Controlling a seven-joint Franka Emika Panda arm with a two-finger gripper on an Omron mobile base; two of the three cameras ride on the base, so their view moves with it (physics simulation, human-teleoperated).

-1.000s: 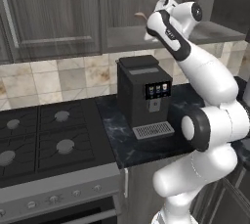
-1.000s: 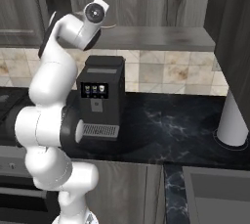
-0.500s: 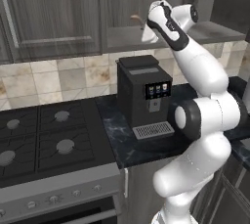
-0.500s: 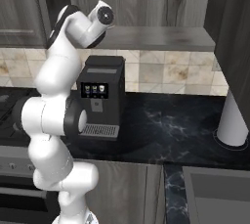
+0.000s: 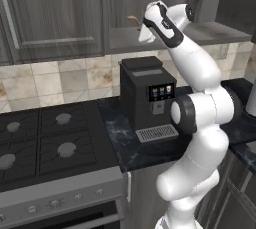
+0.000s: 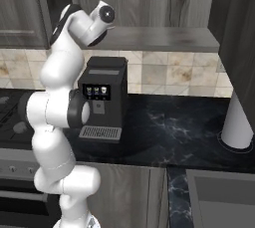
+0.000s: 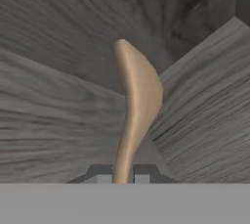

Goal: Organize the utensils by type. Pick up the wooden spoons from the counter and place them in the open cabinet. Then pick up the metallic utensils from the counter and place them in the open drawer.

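My gripper (image 7: 121, 174) is shut on the handle of a light wooden spoon (image 7: 136, 100), whose bowl points away from the hand toward the dark wood back of the open cabinet (image 7: 58, 32). In the left base view the hand is raised at the level of the cabinet's shelf (image 5: 220, 33), and the spoon's (image 5: 134, 20) tip pokes out to the left of it over the shelf's left end. Seen from the right base, the hand sits in front of the shelf's (image 6: 159, 38) left end, above the coffee machine.
A black coffee machine (image 5: 147, 95) stands on the dark marble counter (image 6: 169, 132) right under the hand. To its left lies the stove (image 5: 45, 143). A white cylinder (image 6: 238, 122) stands at the counter's right. A closed cabinet door (image 5: 55, 13) flanks the shelf.
The hand with the spoon has shifted slightly forward, toward the back of the cabinet, and the arm stands more upright. The grip on the spoon is unchanged.
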